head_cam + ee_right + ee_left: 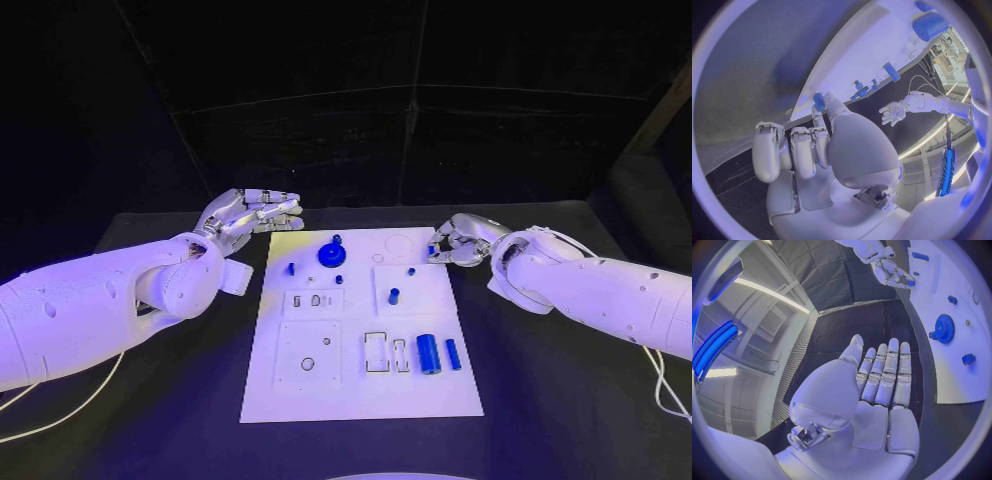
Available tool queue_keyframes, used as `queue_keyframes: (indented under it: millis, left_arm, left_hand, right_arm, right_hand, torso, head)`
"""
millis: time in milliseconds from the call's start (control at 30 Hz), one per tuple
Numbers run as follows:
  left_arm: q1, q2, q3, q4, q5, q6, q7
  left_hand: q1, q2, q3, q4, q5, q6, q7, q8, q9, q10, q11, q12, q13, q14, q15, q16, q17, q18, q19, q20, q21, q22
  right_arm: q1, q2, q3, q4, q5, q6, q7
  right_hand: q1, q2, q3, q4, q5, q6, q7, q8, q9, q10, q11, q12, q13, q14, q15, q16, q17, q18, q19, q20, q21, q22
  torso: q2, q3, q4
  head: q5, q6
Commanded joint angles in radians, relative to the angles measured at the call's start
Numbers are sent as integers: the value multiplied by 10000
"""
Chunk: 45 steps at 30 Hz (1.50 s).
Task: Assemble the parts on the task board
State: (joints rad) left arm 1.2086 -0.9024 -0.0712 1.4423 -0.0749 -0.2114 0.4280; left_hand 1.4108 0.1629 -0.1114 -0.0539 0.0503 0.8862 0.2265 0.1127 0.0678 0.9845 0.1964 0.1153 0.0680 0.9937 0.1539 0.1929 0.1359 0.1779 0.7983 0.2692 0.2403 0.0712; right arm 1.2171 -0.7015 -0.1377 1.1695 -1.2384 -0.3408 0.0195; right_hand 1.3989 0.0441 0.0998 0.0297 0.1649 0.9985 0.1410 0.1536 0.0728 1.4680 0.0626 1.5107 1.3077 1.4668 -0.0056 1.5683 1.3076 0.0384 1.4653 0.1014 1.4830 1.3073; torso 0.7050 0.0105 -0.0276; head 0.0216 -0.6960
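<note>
Silver right hand (459, 242) pinches a blue part (819, 101).

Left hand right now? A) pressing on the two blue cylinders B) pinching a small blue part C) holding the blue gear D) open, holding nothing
D: the left hand is held up with fingers straight and an empty palm, beside the board; the gear sits untouched on the board.

White flat task board (361, 390); blue toothed gear (333, 256); two blue cylinders (430, 353); black table (562, 380); silver hands.
</note>
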Motion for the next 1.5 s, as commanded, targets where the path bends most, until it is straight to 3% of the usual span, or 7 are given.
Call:
queue_keyframes:
  millis: [33, 400, 933, 1033, 1200, 1367, 1500]
  left_arm:
    - [11, 8, 8, 9, 14, 130, 39]
    - [11, 0, 7, 14, 14, 134, 16]
    - [13, 18, 7, 44, 14, 117, 26]
    - [15, 27, 7, 82, 15, 123, 28]
    - [19, 25, 8, 131, 88, 121, 32]
    - [29, 32, 10, 161, 826, 82, 34]
    - [46, 45, 11, 166, 1063, 47, 68]
  left_hand:
    - [-29, 67, 4, -56, -14, 34, 287, 30, -4, 76, 2, 17, -1, 66, 7, 52, 14, 64, 55, 2, -6, 5]
    - [-50, 61, -5, -49, -16, 31, 292, 29, -5, 73, 6, 15, -4, 61, 9, 49, 15, 62, 57, 2, -10, 3]
    - [-162, 30, -55, -2, -17, 33, 299, 31, -6, 76, 14, 14, -8, 59, 15, 46, 24, 58, 67, 4, -25, -2]
    - [-172, 26, -61, 2, -16, 33, 299, 32, -6, 77, 14, 14, -8, 59, 16, 46, 25, 58, 68, 4, -26, -3]
    - [-172, 26, -61, 2, -16, 33, 299, 32, -6, 77, 14, 14, -8, 59, 16, 46, 25, 58, 68, 4, -26, -3]
    - [-275, -9, -119, 50, -17, 38, 301, 37, -6, 87, 16, 19, -8, 65, 17, 48, 35, 58, 80, 5, -38, -6]
    - [-280, -11, -122, 52, -17, 38, 301, 37, -6, 87, 16, 19, -8, 65, 17, 49, 36, 58, 81, 5, -38, -6]
  right_arm:
    - [15, 18, 6, 8, -132, -405, -55]
    - [25, -351, 13, 598, -187, -911, -64]
    - [207, -677, 68, 3024, -173, -1355, -341]
    - [212, -511, 69, 3178, -182, -1280, -441]
    - [214, -170, 66, 3301, -297, -1094, -663]
    - [205, 493, 56, 3292, -620, -856, -984]
    - [163, 960, 47, 3203, -981, -685, -1185]
  right_hand:
    - [18, 162, 98, -9, -112, 79, -14, 34, -6, 639, -69, 30, 2113, 1040, -96, 25, 2632, 31, 144, -73, 62, 565]
    - [12, 186, 211, -36, -21, 135, -30, 9, -22, 636, -89, 23, 2110, 1040, -113, 25, 2632, 25, 159, -94, 75, 598]
    - [-37, 92, 257, -62, 90, 104, -21, -62, -48, 665, -88, 61, 2146, 1040, -117, 25, 2632, 5, 207, -116, 117, 703]
    - [-43, 76, 259, -66, 90, 99, -19, -70, -50, 666, -85, 62, 2147, 1040, -117, 25, 2632, 4, 209, -117, 119, 707]
    - [-43, 76, 259, -66, 90, 99, -19, -70, -50, 666, -85, 62, 2147, 1040, -117, 25, 2632, 4, 209, -117, 119, 707]
    - [-50, 69, 260, -66, 87, 99, -16, -74, -51, 668, -83, 66, 2150, 1040, -117, 25, 2632, 5, 207, -118, 117, 702]
    - [-50, 69, 260, -66, 87, 99, -16, -74, -51, 668, -83, 66, 2150, 1040, -117, 25, 2632, 5, 207, -118, 117, 702]
  torso:
    - [6, 5, -12]
    - [-27, -12, -9]
    - [-44, -39, 11]
    - [-64, -68, 31]
    - [-53, -58, 43]
    - [-37, -57, -5]
    - [-28, -57, 25]
  head:
    - [1, -6]
    - [-26, 27]
    - [60, 98]
    - [104, 72]
    - [220, 34]
    - [437, -43]
    - [485, -97]
